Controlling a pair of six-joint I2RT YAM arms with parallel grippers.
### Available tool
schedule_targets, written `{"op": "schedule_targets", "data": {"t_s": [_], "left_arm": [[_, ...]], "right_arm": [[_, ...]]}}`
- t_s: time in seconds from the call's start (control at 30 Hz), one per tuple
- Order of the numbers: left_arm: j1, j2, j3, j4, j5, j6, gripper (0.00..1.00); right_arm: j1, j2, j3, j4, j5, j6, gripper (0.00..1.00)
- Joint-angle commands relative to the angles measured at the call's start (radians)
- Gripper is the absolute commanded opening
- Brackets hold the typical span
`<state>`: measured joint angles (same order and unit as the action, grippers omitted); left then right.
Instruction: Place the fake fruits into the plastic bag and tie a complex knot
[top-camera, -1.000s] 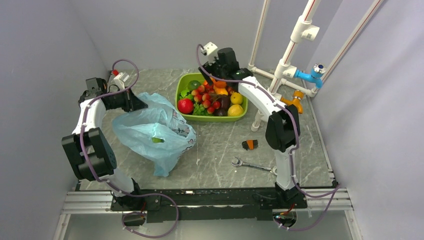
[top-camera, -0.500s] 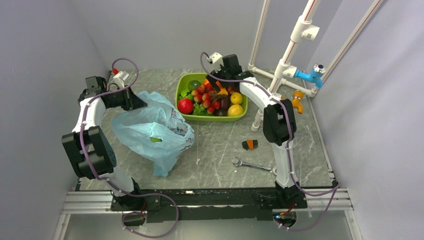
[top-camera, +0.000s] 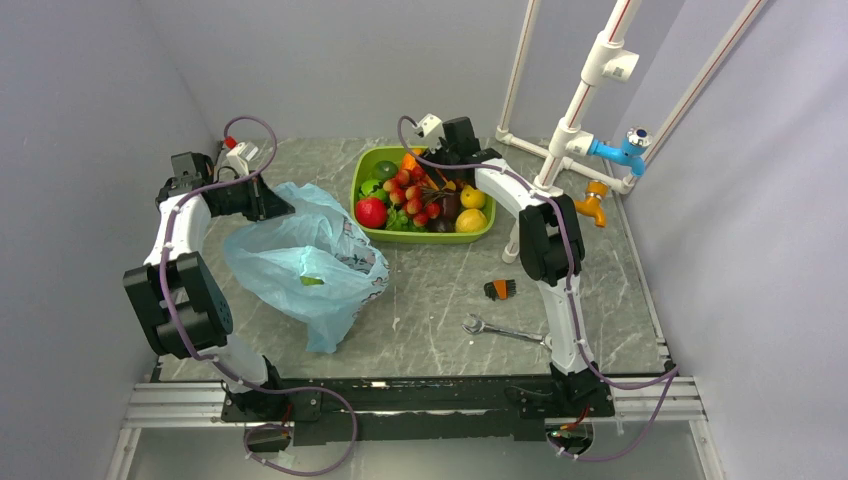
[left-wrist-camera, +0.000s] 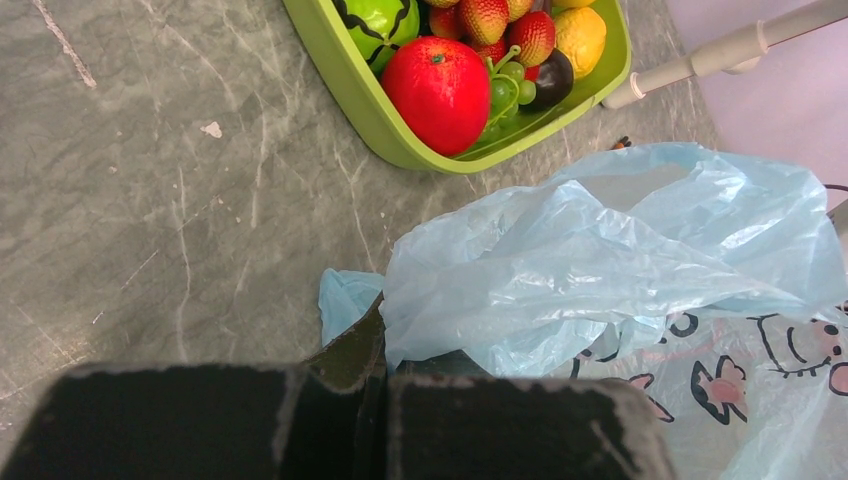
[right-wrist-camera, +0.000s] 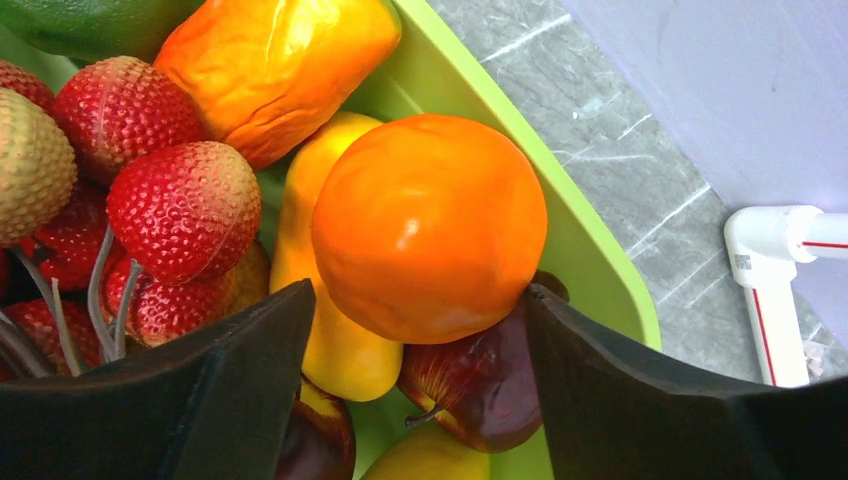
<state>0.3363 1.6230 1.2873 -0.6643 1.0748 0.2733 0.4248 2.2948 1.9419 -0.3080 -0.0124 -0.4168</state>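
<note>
From above, your left gripper (top-camera: 262, 200) sits at the far left edge of the plastic bag (top-camera: 310, 265). The bag lies crumpled on the table (top-camera: 430, 300), just left of the lime-green tray (top-camera: 421, 237), and a small green piece (top-camera: 312, 281) shows at its middle. The fake fruits (top-camera: 425, 195) are piled in the tray, and your right gripper (top-camera: 438, 165) is down among them at the far side. A wrench (top-camera: 500, 329) and a small brush (top-camera: 500, 289) lie near the right arm. In the left wrist view, your left gripper (left-wrist-camera: 383, 370) has its two dark fingers pressed together, with a fold of the plastic bag (left-wrist-camera: 600, 250) caught between them. Beyond it a red apple (left-wrist-camera: 440, 90) rests against the tray (left-wrist-camera: 335, 70) wall. In the right wrist view, your right gripper (right-wrist-camera: 418, 300) is spread wide, its fingers flanking a round orange fruit (right-wrist-camera: 430, 220) with their tips at its sides. You cannot tell whether they press it. Red bumpy balls (right-wrist-camera: 185, 210) lie to its left and a dark red fruit (right-wrist-camera: 480, 385) sits beneath it.
</note>
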Motion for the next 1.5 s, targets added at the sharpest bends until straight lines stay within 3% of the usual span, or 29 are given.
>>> {"op": "schedule_targets", "data": {"t_s": [0.0,0.2,0.47,0.63,0.73,0.87,1.13,1.27,1.47], "left_arm": [[-0.004,-0.006,0.041,-0.015,0.009,0.03,0.0],[-0.005,0.003,0.047,-0.02,0.011,0.03,0.0],[-0.016,0.003,0.044,-0.004,0.004,0.018,0.0],[-0.027,-0.005,0.042,0.007,0.002,0.004,0.0],[-0.035,-0.014,0.039,0.012,0.005,-0.006,0.0],[-0.045,-0.021,0.032,0.031,0.018,-0.037,0.0],[-0.055,-0.031,0.014,0.104,0.044,-0.123,0.0],[-0.057,-0.035,0.004,0.139,0.053,-0.159,0.0],[-0.057,-0.033,-0.009,0.137,0.041,-0.139,0.0]], "right_arm": [[-0.004,-0.018,0.017,0.042,0.01,-0.005,0.73],[-0.003,-0.162,-0.036,0.045,-0.047,0.025,0.54],[0.015,-0.307,-0.002,-0.016,-0.176,0.084,0.49],[0.048,-0.443,-0.005,-0.068,-0.432,0.145,0.48],[0.12,-0.516,-0.031,-0.065,-0.596,0.173,0.44],[0.253,-0.57,-0.081,-0.032,-0.696,0.138,0.36],[0.439,-0.505,-0.172,0.049,-0.659,0.01,0.3],[0.483,-0.42,-0.154,-0.048,-0.638,-0.117,0.25],[0.574,-0.425,-0.332,-0.05,-0.55,-0.332,0.27]]}}
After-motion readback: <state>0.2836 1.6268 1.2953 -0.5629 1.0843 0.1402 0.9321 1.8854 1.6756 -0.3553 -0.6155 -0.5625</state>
